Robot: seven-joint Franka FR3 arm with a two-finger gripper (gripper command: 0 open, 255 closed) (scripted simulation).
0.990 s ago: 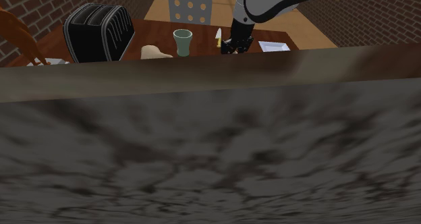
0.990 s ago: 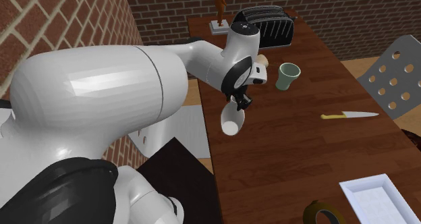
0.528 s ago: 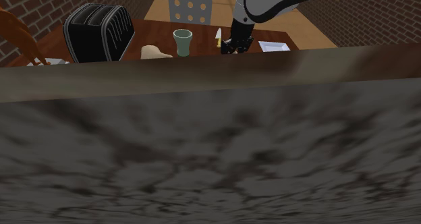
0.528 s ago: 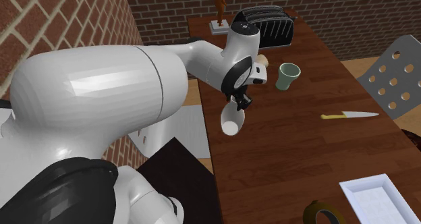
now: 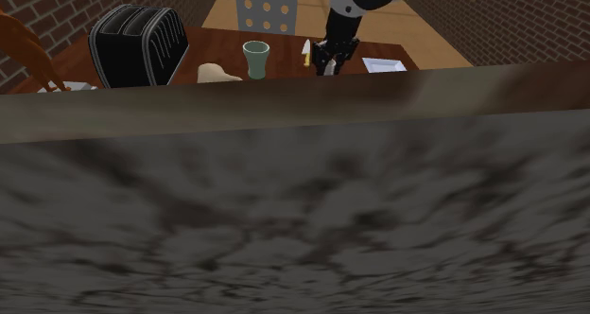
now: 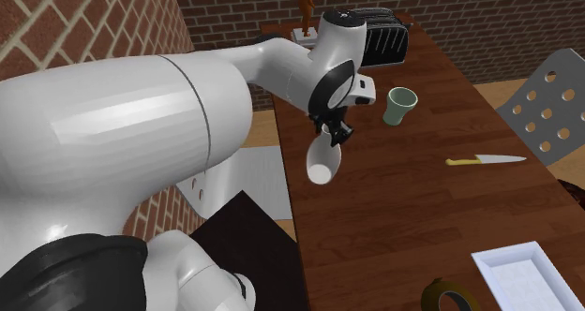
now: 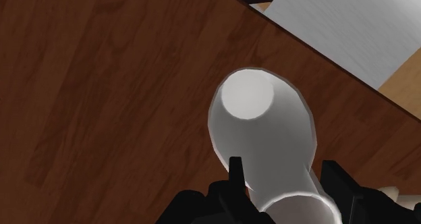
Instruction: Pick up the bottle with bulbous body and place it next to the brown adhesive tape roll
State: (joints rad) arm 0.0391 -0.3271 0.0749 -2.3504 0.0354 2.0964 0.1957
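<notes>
Tabletop (image 6: 403, 197) of dark wood runs long and narrow in the second exterior view, and the arm works along its left edge, the one toward the brick wall. Broad bare wood lies between that edge and the knife (image 6: 485, 159), and on down toward the tape (image 6: 448, 294), which sits at the picture's bottom rim just beside the tray (image 6: 525, 273). The cup (image 6: 401, 105) stands alone further up, the toaster (image 6: 375, 33) beyond it at the far end. A chair (image 6: 553, 98) waits past the right edge.

The gripper (image 6: 330, 139) has its fingers closed on the neck of the bottle (image 6: 322, 159), a plain white one, with the bulbous body hanging below the hand, about upright, its flat base turned toward the table. It is just inside the left edge, well apart from the tape. In the wrist view the fingers (image 7: 235, 172) clasp the bottle (image 7: 263, 128) on both sides, its base facing the wood, with the table's edge just beyond.
</notes>
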